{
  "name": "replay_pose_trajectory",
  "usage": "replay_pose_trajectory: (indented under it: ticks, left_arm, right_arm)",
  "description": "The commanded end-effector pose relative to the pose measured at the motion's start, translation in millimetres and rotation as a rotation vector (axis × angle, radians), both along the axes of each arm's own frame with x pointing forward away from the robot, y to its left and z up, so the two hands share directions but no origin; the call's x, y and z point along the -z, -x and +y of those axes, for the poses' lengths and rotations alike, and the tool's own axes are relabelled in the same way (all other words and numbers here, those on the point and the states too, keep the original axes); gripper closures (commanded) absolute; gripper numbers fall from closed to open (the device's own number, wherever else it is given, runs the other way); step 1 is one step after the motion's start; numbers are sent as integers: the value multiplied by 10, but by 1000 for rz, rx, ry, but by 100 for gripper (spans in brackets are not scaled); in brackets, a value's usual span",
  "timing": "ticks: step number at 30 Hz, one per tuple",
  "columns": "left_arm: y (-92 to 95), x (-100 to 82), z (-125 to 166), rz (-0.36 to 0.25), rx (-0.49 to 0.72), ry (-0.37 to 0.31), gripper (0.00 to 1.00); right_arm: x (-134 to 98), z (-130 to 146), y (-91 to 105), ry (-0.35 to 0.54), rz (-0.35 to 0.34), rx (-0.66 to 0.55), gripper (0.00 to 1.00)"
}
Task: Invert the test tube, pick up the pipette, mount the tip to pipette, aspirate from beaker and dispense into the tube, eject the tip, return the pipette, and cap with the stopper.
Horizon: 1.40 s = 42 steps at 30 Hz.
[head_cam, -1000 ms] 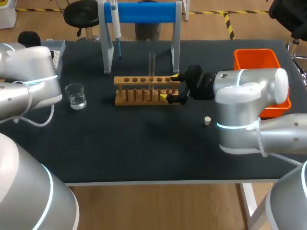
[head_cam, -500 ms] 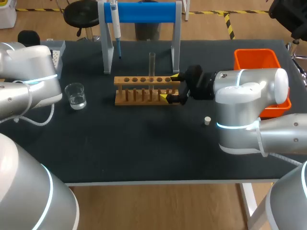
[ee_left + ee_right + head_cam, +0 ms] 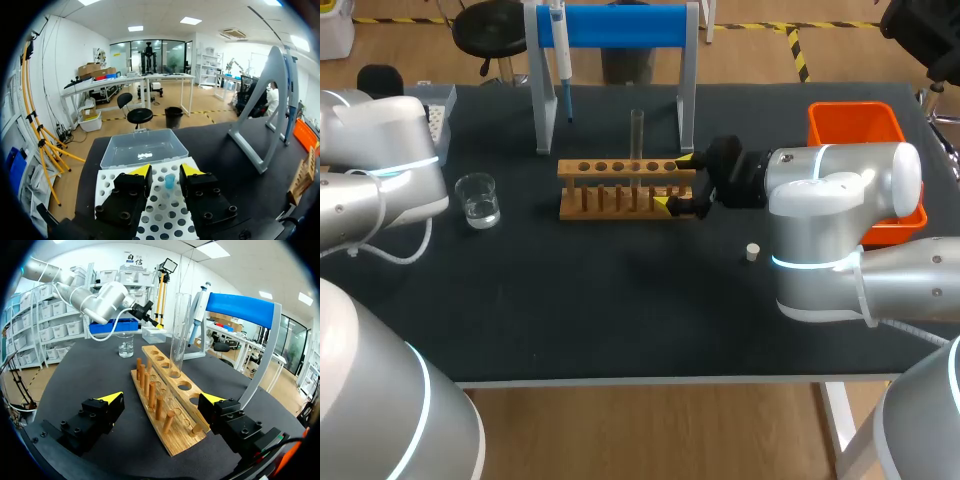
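Observation:
A clear test tube (image 3: 636, 133) stands upright in the wooden rack (image 3: 620, 188). My right gripper (image 3: 679, 184) is open at the rack's right end. In the right wrist view its fingers (image 3: 107, 401) straddle the rack (image 3: 165, 395), with the tube (image 3: 180, 332) ahead of them. The pipette (image 3: 560, 55) hangs on the blue-barred stand (image 3: 620, 25). A beaker (image 3: 478, 199) of clear liquid sits at the left. The white stopper (image 3: 752, 252) lies on the mat. My left gripper (image 3: 165, 171) hangs over the white tip rack (image 3: 115, 181), open, with a blue tip (image 3: 170, 180) between its fingers, untouched.
An orange bin (image 3: 855, 130) stands at the back right beside my right arm. A clear lid (image 3: 145, 147) lies behind the tip rack. The stand's grey legs (image 3: 544, 100) rise just behind the wooden rack. My left arm (image 3: 380, 160) covers its own gripper in the head view.

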<state>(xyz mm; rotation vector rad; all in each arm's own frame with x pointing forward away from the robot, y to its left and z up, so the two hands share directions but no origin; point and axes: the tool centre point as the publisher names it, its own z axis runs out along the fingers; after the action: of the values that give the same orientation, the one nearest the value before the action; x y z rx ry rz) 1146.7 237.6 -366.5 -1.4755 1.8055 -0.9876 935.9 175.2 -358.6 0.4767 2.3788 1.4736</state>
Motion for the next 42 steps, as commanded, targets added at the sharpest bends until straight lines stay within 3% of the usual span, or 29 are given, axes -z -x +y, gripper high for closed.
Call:
replay_pose_trajectory:
  ticks: [1, 10, 11, 12, 24, 42]
  left_arm:
    - [-2, 1, 18, 1, 9, 1, 66]
    - [-5, 7, 16, 3, 15, 3, 71]
    - [-5, 8, 16, 4, 15, 2, 89]
    - [-6, 8, 15, 4, 16, 2, 100]
    - [-14, -1, -8, 5, 20, 1, 100]
    - [1, -154, -10, -14, 19, -22, 100]
  right_arm:
    - [10, 13, 7, 0, -3, 5, 0]
    - [10, 13, 7, 0, -3, 5, 0]
    - [10, 13, 7, 0, -3, 5, 0]
    - [10, 13, 7, 0, -3, 5, 0]
    - [10, 13, 7, 0, -3, 5, 0]
    - [10, 13, 7, 0, -3, 5, 0]
